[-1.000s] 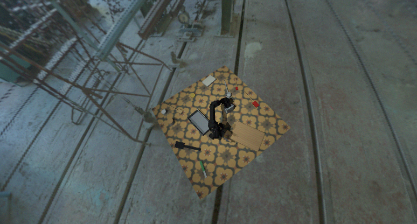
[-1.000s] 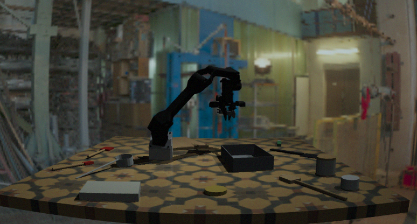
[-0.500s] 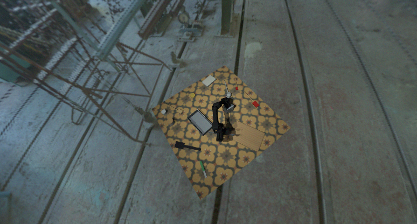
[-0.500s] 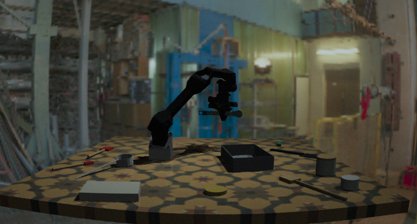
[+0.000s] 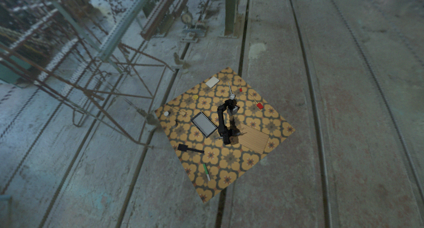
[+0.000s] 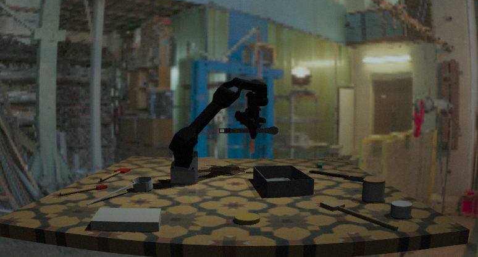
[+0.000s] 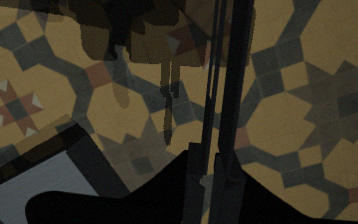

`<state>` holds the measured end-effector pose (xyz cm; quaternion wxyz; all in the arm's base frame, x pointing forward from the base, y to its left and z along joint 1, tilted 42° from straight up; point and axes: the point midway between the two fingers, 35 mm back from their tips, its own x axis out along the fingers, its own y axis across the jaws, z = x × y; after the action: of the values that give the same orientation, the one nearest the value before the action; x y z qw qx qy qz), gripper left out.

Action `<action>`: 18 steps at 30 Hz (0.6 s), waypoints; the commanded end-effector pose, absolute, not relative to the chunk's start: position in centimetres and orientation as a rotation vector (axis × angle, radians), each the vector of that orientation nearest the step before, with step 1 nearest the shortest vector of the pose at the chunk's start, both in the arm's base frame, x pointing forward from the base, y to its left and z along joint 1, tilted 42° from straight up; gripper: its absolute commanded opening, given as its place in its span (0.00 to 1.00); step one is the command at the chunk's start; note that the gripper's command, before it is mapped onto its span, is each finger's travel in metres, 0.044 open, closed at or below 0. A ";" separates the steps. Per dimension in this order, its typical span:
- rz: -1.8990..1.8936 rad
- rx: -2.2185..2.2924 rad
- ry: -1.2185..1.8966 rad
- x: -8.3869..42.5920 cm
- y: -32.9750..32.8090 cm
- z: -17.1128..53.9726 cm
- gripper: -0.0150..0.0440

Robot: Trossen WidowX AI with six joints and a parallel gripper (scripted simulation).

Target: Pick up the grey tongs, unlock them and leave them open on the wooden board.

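My gripper (image 6: pixel 253 134) (image 7: pixel 202 158) points down, high above the table, and is shut on the grey tongs (image 6: pixel 234 130) (image 7: pixel 236 75) near their middle. The tongs lie about level. In the exterior view their rounded tips point right and the hinge end with its pull ring points left. Their two arms run close together in the wrist view; the lock's state cannot be told. The wooden board (image 5: pixel 255 138) lies to the right of the gripper in the top view. The roasting tin (image 6: pixel 291 188) (image 7: pixel 92 167) stands on the other side. The arm hides the fingertips in the top view.
A saucepan (image 5: pixel 232 96) (image 6: pixel 142 185) stands by the arm's base. A white box (image 5: pixel 212 82) (image 6: pixel 125 220), a yellow disc (image 5: pixel 195 97) (image 6: pixel 246 219), a black spatula (image 5: pixel 183 147), a green and white stick (image 5: pixel 205 168) and a red-headed tool (image 5: pixel 259 106) lie around.
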<state>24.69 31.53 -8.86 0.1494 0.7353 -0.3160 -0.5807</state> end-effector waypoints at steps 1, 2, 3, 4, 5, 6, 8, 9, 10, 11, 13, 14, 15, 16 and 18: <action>-1.674 2.123 -0.919 23.5 32.2 -9.2 0.00; -1.675 2.132 -0.933 23.0 32.5 -9.4 0.00; -1.675 2.143 -0.946 22.4 32.8 -9.6 0.00; -1.675 2.156 -0.962 21.8 33.1 -9.7 0.00; -1.673 2.169 -0.967 21.1 33.5 -10.0 0.00; -1.673 2.179 -0.981 20.5 33.7 -10.2 0.00; -1.672 2.201 -1.012 19.1 34.3 -10.6 0.00; -1.672 2.213 -1.030 18.3 34.6 -10.8 0.00; -1.673 2.224 -1.048 17.5 34.9 -11.1 0.00; -1.673 2.235 -1.066 16.7 35.2 -11.3 0.00; -1.672 2.257 -1.103 15.2 35.7 -11.7 0.00; -1.671 2.268 -1.122 14.4 35.9 -12.0 0.00; -1.670 2.278 -1.141 13.6 36.2 -12.2 0.00; -1.668 2.288 -1.161 12.8 36.4 -12.4 0.00; -1.664 2.308 -1.201 11.1 36.7 -12.8 0.00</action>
<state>13.42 36.06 -12.15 0.0492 0.7474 -0.3757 -0.5457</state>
